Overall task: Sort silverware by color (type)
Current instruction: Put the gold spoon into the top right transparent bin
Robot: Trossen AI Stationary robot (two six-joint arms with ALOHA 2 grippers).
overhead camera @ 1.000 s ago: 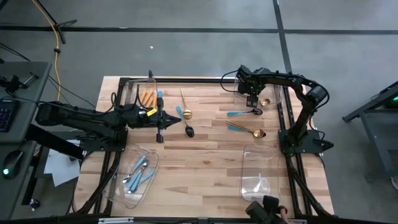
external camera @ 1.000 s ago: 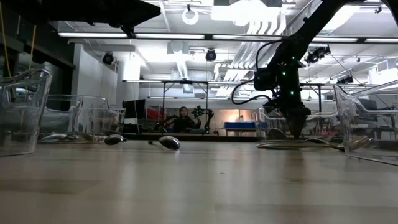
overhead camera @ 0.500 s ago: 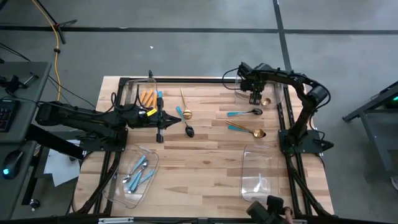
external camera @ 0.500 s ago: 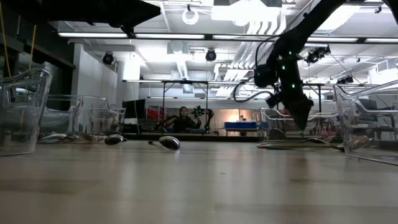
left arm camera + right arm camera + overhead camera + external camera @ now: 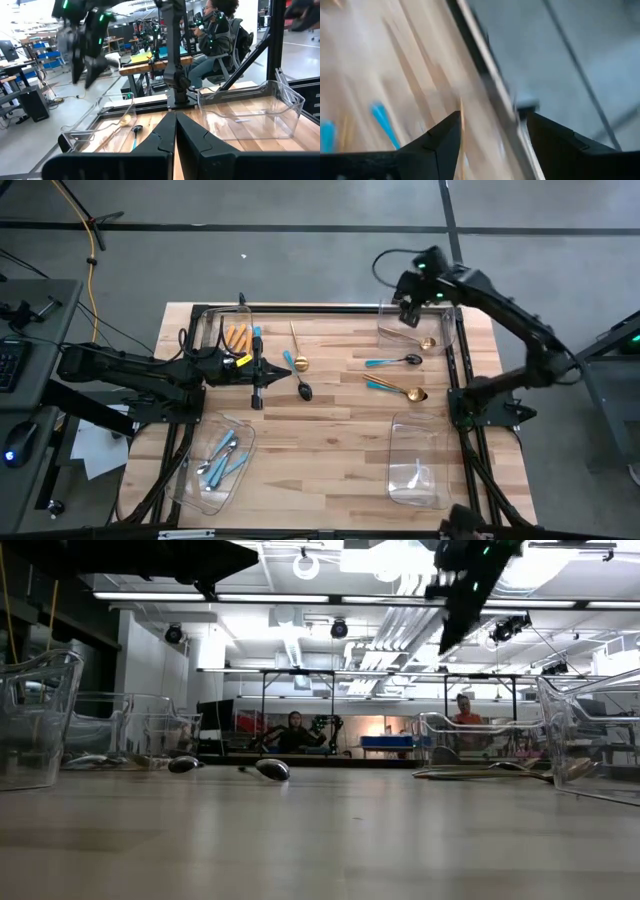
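The silverware is spread over the table and bins. Orange-handled pieces (image 5: 235, 335) lie in the far left bin, light-blue-handled ones (image 5: 222, 455) in the near left bin, and a gold spoon (image 5: 428, 343) in the far right bin. On the bare wood lie a gold spoon (image 5: 296, 348), a teal-handled black spoon (image 5: 300, 382), another teal-handled black spoon (image 5: 392, 361), and a teal piece beside a gold spoon (image 5: 397, 389). My right gripper (image 5: 408, 313) hangs open high over the far right bin, holding nothing. My left gripper (image 5: 175, 127) waits shut and level at centre left.
A clear bin (image 5: 415, 465) stands near the front right edge. The black frame rail (image 5: 300, 308) runs along the table's far edge. Bare wood lies open in the table's near middle. People sit at benches beyond the table (image 5: 297, 728).
My right gripper has risen steeply from low inside the far right bin to high over the bin's far side. It has tipped as it rose. No piece of silverware has moved.
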